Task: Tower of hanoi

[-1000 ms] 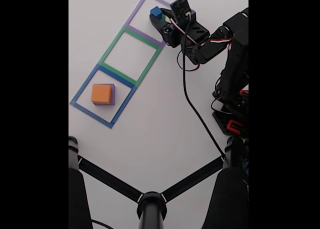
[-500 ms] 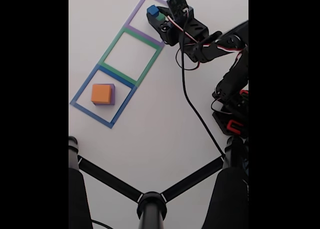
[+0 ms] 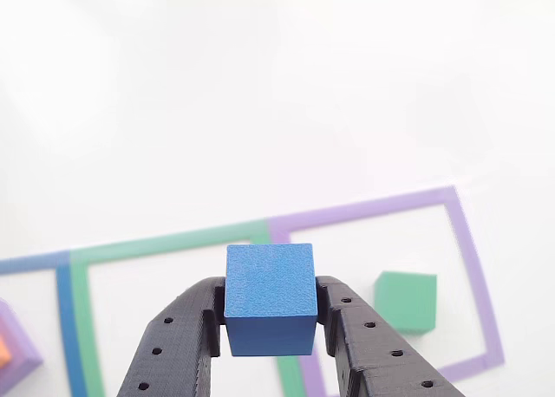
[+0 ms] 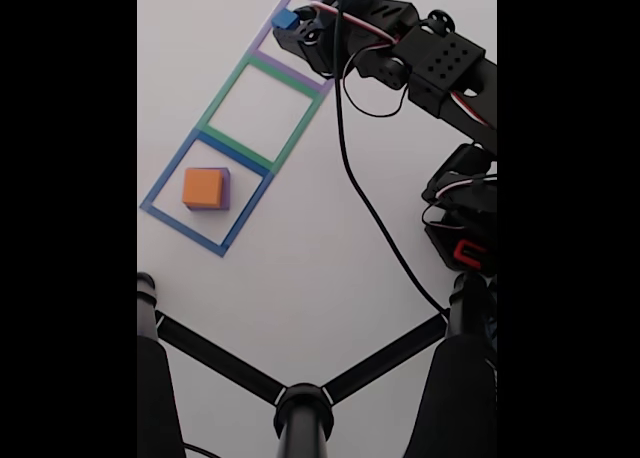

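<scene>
- The end effector (image 3: 269, 315) is pinching the blue cube (image 3: 270, 298) between its two black fingers (image 3: 178, 345), one pressed against each side face of the cube; this shows in the other view.
- In that view the cube is lifted clear of the white surface (image 3: 260, 85), with the taped outlines visible beneath it.
- In the fixed view the blue cube (image 4: 285, 19) sits at the tip of the end effector (image 4: 292, 23), over the purple taped outline (image 4: 270, 33) near the far edge of the surface (image 4: 300, 258).
- The green block (image 3: 407, 301) lies flat on the surface inside the purple taped outline (image 3: 468, 241), towards that outline's lower right corner in the other view, apart from the cube and the fingers.
- The orange block (image 4: 203, 186) rests on top of the purple block (image 4: 225, 188), whose edge shows along the orange block's right side and bottom in the fixed view.
- This pair stands inside the blue taped outline (image 4: 165, 173), the one nearest the near edge of the surface.
- The green taped outline (image 4: 225, 93) lies between the blue and purple outlines, with no block inside it.
- The arm (image 4: 440, 63) reaches in from the right edge of the surface, a black cable (image 4: 365, 203) trailing from it across the surface.
</scene>
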Tool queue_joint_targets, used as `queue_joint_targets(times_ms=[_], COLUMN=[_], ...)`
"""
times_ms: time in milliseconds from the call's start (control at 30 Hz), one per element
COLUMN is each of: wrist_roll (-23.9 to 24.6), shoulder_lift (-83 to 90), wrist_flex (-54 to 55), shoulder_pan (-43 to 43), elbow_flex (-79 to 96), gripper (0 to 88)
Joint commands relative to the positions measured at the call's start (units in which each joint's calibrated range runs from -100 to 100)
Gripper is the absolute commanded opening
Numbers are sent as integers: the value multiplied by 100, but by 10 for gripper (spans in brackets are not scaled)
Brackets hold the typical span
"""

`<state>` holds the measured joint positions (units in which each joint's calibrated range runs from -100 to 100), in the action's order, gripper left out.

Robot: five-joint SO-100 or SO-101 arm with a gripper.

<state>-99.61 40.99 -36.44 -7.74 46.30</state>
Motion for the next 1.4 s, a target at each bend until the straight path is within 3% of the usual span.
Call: queue_joint_targets(times_ms=[0,200,533,733,867,1000,1367], wrist_roll=[16,714,1468,1027,567,16,-39], shoulder_lift=[436,268,-108,-36,148,597,1094], wrist_flex=[-2576,-4802,-6332,-6267,-5935,-4851,-513], shoulder_pan=[411,732,1098,1174,1166,1143,1151], elbow_flex=[-2009,-4053,-5834,-5334,-4562,-3090,881], gripper=[11,9,9,11,11,11,14])
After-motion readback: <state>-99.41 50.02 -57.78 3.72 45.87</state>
